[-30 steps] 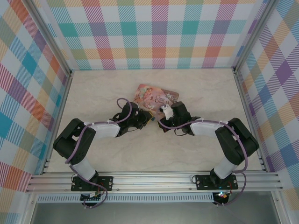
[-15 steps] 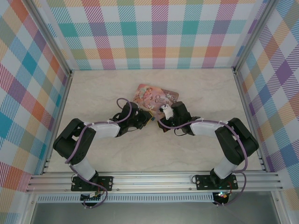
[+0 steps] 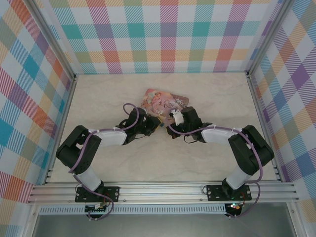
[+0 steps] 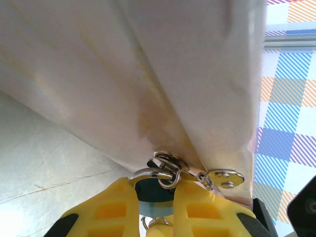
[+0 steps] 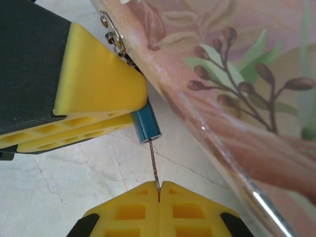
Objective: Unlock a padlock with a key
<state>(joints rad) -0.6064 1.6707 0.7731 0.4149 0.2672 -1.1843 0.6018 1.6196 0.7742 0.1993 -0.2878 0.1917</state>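
Key (image 5: pixel 153 160) is pinched in the closed right gripper (image 5: pixel 159 190), its shaft aligned straight ahead into the end of the padlock (image 5: pixel 147 126), which is clamped by the left gripper (image 4: pixel 157 187) beside the tin (image 5: pixel 237 98).

Right gripper (image 5: pixel 159 190) a shade higher; near the pink tin (image 3: pixel 163 101)

My fingers (image 5: pixel 129 211) yellow, black behind. Padlock (image 5: pixel 147 126) teal-blue body, silver shackle. Key (image 5: pixel 153 160) silver-grey. Tin (image 5: pixel 237 94) pink, brown sprigs, green leaves painted. Table (image 3: pixel 212 96) cream, marbled. Walls (image 3: pixel 148 34) pastel plaid.
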